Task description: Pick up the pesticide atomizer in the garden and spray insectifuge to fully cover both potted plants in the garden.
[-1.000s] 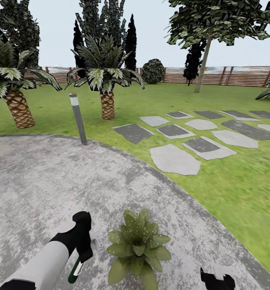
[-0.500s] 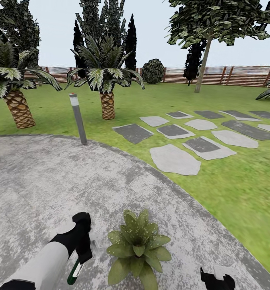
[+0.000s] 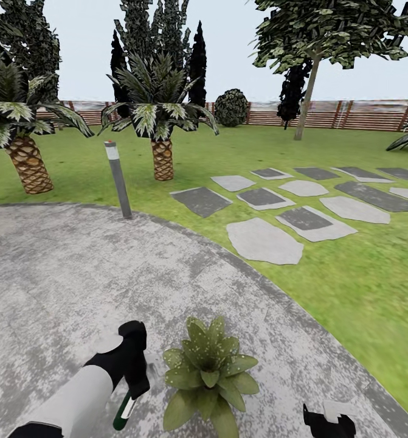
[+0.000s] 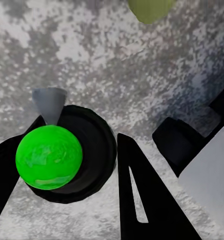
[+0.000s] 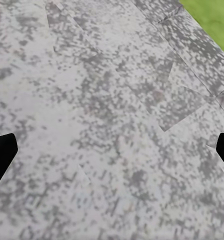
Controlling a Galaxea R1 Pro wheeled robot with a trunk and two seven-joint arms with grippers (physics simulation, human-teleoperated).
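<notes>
Left hand (image 3: 131, 389) gripping the pesticide atomizer (image 3: 124, 410) just beside a potted plant (image 3: 208, 372) on the patio (image 3: 58, 280).
We should turn the nozzle toward the leaves before spraying; the right hand (image 3: 328, 421) hangs with fingers spread.

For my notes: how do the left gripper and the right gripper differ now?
The left gripper is shut on the atomizer; the right gripper is open and holds nothing. The left one hangs beside the potted plant, the right one farther off at the other side. Both are over the patio.
</notes>
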